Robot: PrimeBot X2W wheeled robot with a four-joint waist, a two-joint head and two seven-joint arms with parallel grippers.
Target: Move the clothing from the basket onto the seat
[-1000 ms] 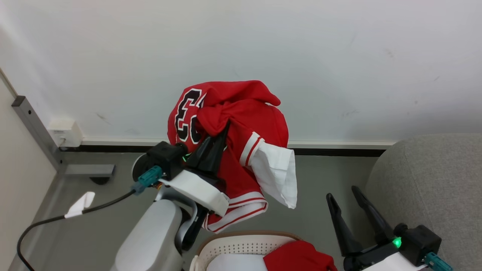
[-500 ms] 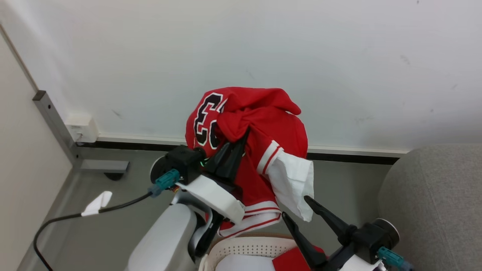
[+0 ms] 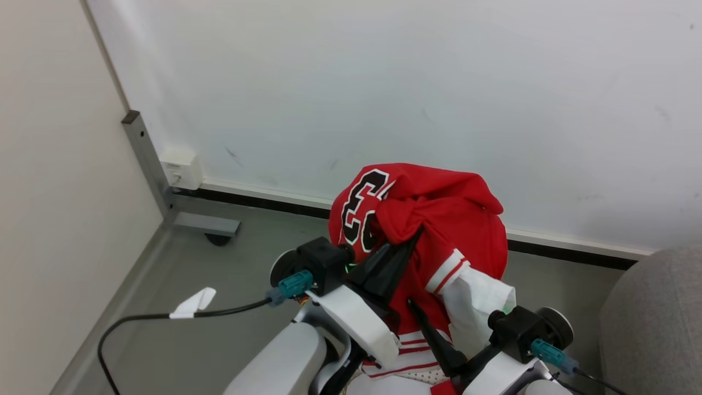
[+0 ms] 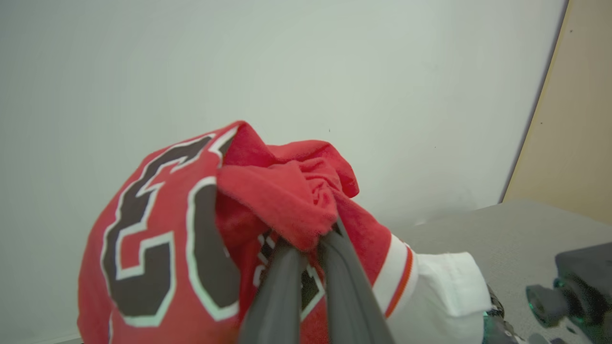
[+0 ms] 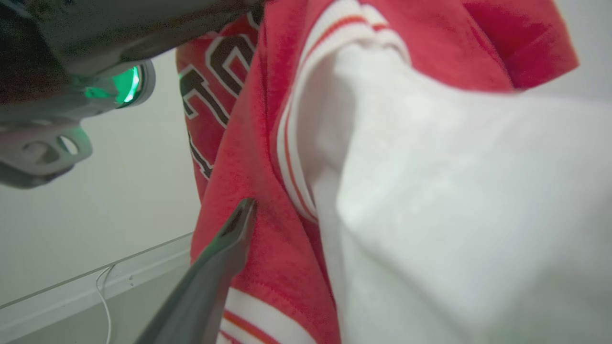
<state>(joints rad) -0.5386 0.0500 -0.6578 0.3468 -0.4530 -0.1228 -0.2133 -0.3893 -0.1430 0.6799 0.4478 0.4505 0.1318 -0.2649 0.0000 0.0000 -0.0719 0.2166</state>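
My left claw [image 3: 408,241] pinches the bunched red jersey [image 3: 449,214], black-and-white 3 showing, white sleeve [image 3: 477,296] dangling; right claw [image 3: 433,307] gapes wide, gripping nothing

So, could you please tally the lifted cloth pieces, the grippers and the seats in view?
Lifted cloth pieces: 1 (red jersey with a black-and-white 3 and a plain white sleeve)
Grippers: 2 (left gripper, right gripper)
Seats: 1 (light grey fabric seat)
Total: 4
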